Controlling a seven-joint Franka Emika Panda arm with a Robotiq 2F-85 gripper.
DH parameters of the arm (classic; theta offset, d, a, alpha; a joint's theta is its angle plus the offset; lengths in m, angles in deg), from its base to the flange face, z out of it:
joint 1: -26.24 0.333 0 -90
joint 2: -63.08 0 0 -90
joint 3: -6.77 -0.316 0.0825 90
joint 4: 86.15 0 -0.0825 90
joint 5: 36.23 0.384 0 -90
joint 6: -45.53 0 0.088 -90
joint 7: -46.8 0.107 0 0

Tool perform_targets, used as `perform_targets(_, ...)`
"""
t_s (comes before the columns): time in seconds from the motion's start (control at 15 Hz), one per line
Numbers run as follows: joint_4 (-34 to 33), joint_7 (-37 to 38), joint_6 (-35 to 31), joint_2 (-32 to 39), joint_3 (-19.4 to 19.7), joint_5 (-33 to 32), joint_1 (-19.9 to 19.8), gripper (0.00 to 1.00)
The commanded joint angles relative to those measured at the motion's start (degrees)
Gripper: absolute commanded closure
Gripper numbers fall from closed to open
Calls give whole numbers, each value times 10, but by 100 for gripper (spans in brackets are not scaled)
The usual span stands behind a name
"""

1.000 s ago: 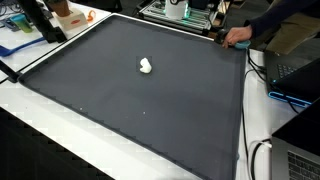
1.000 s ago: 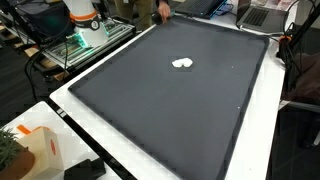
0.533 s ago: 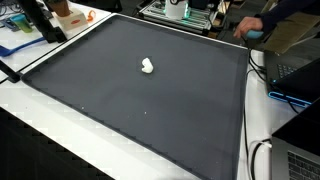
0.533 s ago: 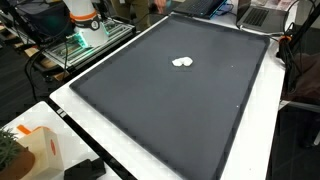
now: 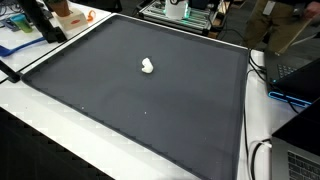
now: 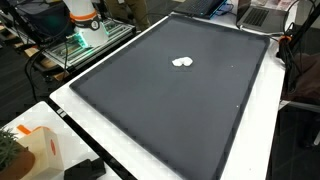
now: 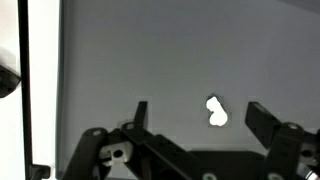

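Note:
A small white lumpy object (image 5: 147,66) lies on the large dark grey mat (image 5: 150,105); it also shows in the other exterior view (image 6: 182,62). In the wrist view the white object (image 7: 216,112) lies on the mat (image 7: 130,50) far below, between my two fingers. My gripper (image 7: 200,117) is open and empty, held high above the mat. The arm and gripper do not show in either exterior view, only the robot base (image 6: 82,14).
The mat (image 6: 170,95) sits on a white table (image 6: 120,160). A black stand and tan box (image 5: 68,14) are at one corner. Laptops and cables (image 5: 290,85) lie along one side. A cardboard box (image 6: 40,150) stands at a near corner.
A person's hand at the mat's far corner has pulled back. The white object and the gripper have not moved.

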Motion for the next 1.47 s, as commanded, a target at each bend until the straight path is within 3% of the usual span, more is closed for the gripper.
perform_targets(0.0,-1,-2,1,1,-7,3,-7,0)
perform_targets(0.2,-1,-2,1,1,-7,3,-7,0)
perform_targets(0.4,35,14,-51,-9,-6,51,0,0)
perform_targets(0.8,160,40,-257,-31,-33,105,13,0)
perform_targets(1.0,215,51,-345,-24,-55,128,56,0)
perform_targets(1.27,199,65,-512,74,-63,177,149,0)
perform_targets(1.4,197,73,-593,123,-73,196,171,0)
